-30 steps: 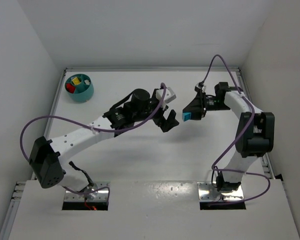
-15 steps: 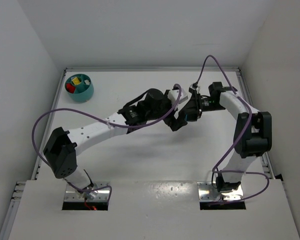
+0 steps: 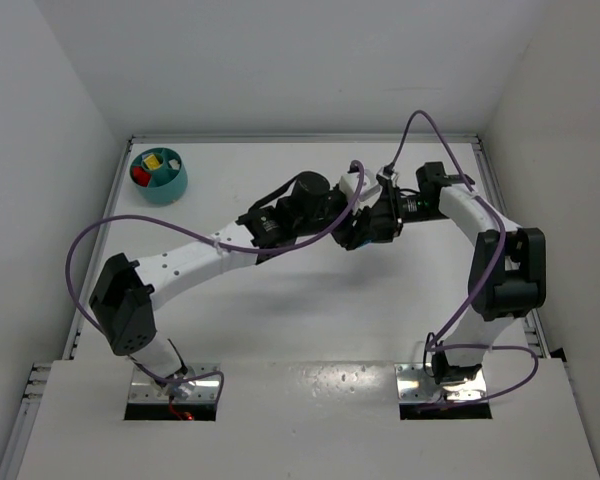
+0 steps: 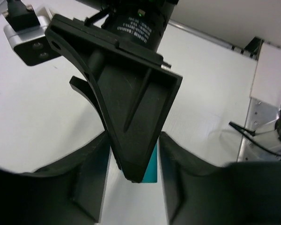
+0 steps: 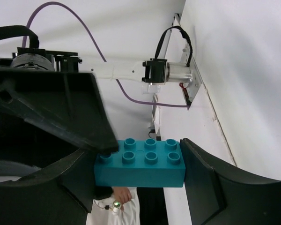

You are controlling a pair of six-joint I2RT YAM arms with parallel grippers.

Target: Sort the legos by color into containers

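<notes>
**Handover in mid-air: one cyan brick, one claw on it**

Right claw is clamped on the cyan brick, one finger on each short end and the two rows of studs facing its wrist camera. The left claw has come in crosswise. From its own wrist camera a black right finger fills most of the gap between the left fingers, with only a little cyan beside it, so I wouldn't call that a grip yet. The brick hangs above the table, right of the middle, touching nothing else.

It looks like hard, light plastic that won't crush. The smooth walls could slip or twist under a shallow pinch. The flat sides the right claw leaves free seem the sensible hold, taken squarely rather than on a corner.

It is crowded there. One right finger sits between the left claw's fingers, so whichever claw leaves would need to draw straight back.

The teal bowl stands well apart in the far left corner, with a yellow brick and a red brick in separate compartments. I see nothing on the table between. The purple cables loop high over both arms and might snag on a long swing.
</notes>
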